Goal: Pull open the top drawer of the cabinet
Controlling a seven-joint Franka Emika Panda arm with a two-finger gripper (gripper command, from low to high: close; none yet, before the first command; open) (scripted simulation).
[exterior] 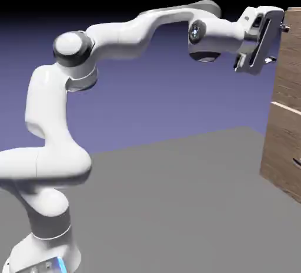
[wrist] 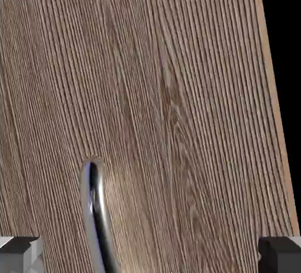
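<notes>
My pincer (wrist: 150, 255) is released, its tips spread wide with nothing in their grasp. I hold it up at the exterior view's right, near the front of the top drawer (exterior: 290, 60), the uppermost part of the cabinet (exterior: 282, 142). In my hand view the wood grain fills most of the picture, and the metal handle (wrist: 97, 213) runs down to the bottom edge, between my tips but nearer the left one.
</notes>
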